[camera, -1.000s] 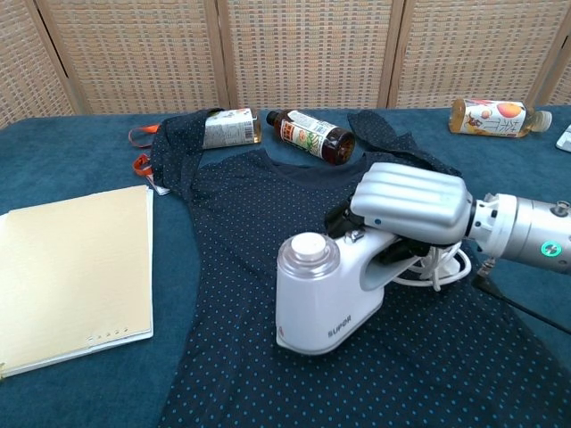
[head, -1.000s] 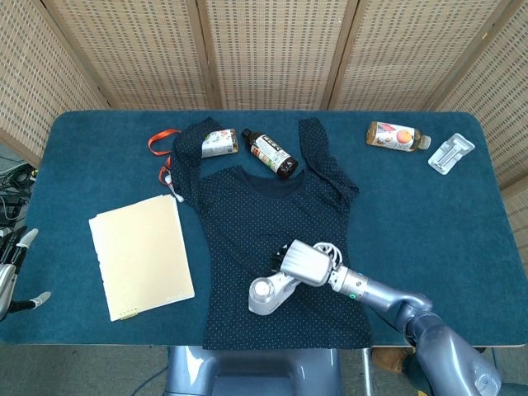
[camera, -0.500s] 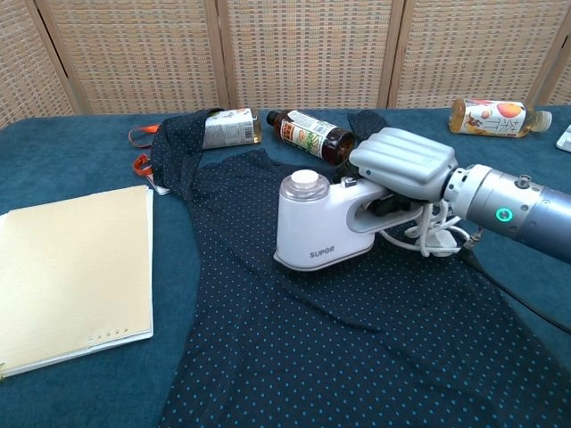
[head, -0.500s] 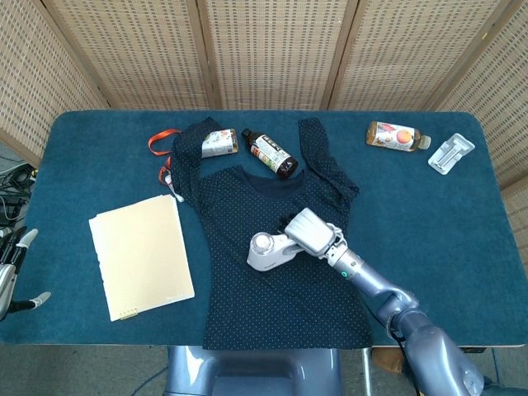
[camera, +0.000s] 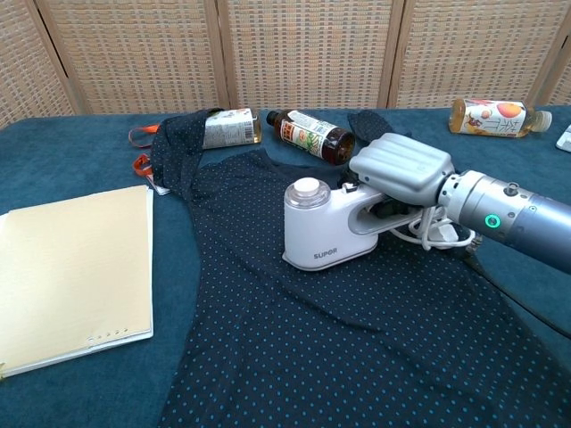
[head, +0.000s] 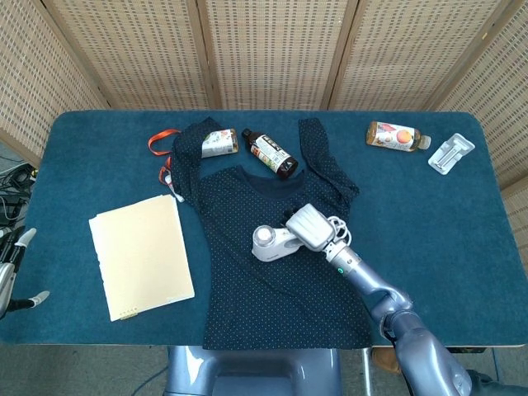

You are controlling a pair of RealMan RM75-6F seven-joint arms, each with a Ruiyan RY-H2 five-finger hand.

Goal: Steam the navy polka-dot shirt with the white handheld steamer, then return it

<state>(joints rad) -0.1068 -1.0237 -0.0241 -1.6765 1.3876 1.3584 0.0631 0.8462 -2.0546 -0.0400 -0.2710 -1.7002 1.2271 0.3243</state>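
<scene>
The navy polka-dot shirt [head: 272, 272] [camera: 357, 348] lies flat in the middle of the blue table. My right hand [head: 309, 226] [camera: 400, 169] grips the handle of the white handheld steamer [head: 271, 242] [camera: 323, 225], whose base rests on the shirt's chest area. Its white cord [camera: 437, 234] is bunched beside the hand. My left hand [head: 10, 272] shows only at the far left edge of the head view, off the table, fingers apart and holding nothing.
A cream folder [head: 140, 254] [camera: 67, 275] lies left of the shirt. Two bottles [head: 273, 153] [head: 219, 143] lie by the collar, with an orange strap [head: 161, 140]. Another bottle [head: 396, 135] and a clear plastic tray [head: 450, 153] sit at the back right.
My right hand has slid the steamer up the shirt from the lower belly area to the chest, slowing in the last half second. The left hand has stayed put.
</scene>
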